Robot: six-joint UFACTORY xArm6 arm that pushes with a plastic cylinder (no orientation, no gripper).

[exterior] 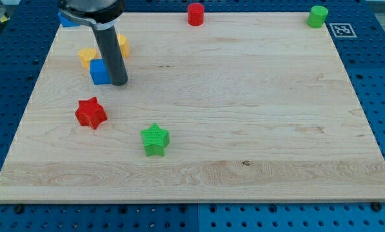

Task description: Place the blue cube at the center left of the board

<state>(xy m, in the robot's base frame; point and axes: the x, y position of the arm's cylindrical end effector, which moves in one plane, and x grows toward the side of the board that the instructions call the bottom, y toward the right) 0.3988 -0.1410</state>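
Wooden board (244, 129) on blue pegboard; my tip (119, 83) touches blue cube (100, 72) near left edge, partly hiding a yellow block (122, 44); no hand fitted.

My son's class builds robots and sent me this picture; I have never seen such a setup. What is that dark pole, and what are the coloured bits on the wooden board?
The dark pole is the end of a robot arm. It has no hand, so nothing is held; my tip only slides on the wooden board and pushes things. There is one camera, looking down at the board from above its near edge. My tip now stands right beside the blue cube, on its right in the view. Behind them are two yellow blocks, and another blue block sits at the top left corner. Lower down lie a red star and a green star. Along the top edge stand a red cylinder and a green cylinder.
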